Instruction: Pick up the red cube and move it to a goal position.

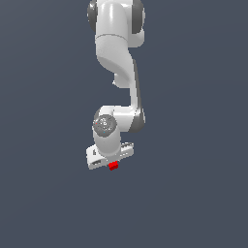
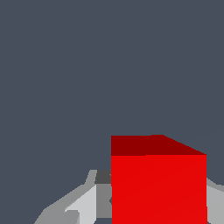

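The red cube (image 1: 113, 166) is sitting right under the white gripper (image 1: 111, 162), tucked between its fingers; in the wrist view the red cube (image 2: 158, 183) is filling the space between the grey fingers (image 2: 92, 199), which are appearing to press on its sides, so the gripper is most likely clenching it. The grasp-or-carry step seems to be in hand. Next, the arm is needing to bring the cube to the goal, though no goal marker is showing. No containers are appearing anywhere on the plain dark surroundings.

Arm hanging down, gripper (image 1: 112, 163) low — fingers (image 2: 83, 205) closed in
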Controlling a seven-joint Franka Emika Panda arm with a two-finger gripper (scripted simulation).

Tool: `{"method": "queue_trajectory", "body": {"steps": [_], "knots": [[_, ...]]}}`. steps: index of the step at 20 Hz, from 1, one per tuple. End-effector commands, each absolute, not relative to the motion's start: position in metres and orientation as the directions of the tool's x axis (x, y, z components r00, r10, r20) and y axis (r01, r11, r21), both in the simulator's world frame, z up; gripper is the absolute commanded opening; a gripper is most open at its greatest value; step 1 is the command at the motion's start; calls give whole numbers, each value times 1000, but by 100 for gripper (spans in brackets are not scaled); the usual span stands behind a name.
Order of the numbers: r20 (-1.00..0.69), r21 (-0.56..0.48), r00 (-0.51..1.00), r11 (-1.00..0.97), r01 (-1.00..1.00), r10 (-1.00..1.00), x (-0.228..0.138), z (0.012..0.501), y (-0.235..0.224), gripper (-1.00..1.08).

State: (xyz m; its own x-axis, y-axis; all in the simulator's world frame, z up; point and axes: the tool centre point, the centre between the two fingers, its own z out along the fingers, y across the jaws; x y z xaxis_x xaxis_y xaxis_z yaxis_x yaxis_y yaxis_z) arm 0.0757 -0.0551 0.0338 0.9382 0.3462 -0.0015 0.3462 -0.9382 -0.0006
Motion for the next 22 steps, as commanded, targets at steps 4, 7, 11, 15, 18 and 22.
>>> {"method": "queue_trajectory", "body": {"steps": [4, 7, 11, 15, 18, 22], "knots": [[0, 0, 938, -938, 346, 346, 66, 59, -51, -100], [0, 0, 938, -938, 346, 346, 57, 79, -47, -100], [-1, 0, 938, -938, 346, 346, 43, 111, -42, -100], [-1, 0, 938, -938, 346, 346, 29, 147, -36, -100], [-1, 0, 938, -938, 346, 346, 17, 175, -31, -100], [-1, 0, 938, -938, 346, 346, 2, 213, -25, -100]]}}
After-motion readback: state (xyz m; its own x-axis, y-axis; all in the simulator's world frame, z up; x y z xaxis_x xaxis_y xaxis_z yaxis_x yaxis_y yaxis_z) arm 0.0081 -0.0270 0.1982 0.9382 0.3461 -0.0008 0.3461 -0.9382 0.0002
